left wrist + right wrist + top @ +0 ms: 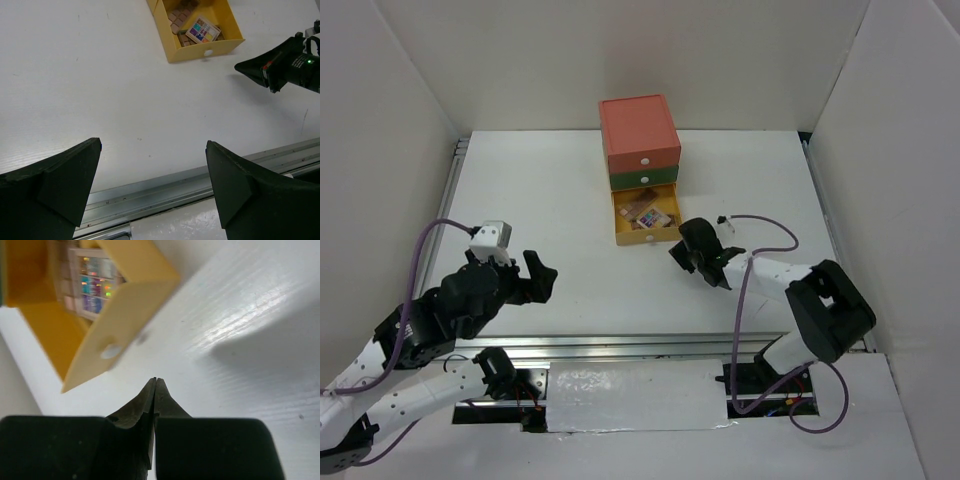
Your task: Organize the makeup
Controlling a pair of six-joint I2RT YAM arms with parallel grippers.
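right claw (155,382) clenched empty, at 4 o'clock of drawer (642,239); off-centre push may skew it. left claw (153,145) released.

Your table (540,200): white, flat. On it you have one drawer box (638,130), red over green over yellow, far middle; yellow drawer (645,238) stands open.

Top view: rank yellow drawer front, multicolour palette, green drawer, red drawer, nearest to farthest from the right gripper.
1. yellow drawer front, beside the right gripper
2. multicolour palette, inside it
3. green drawer, behind
4. red drawer, topmost
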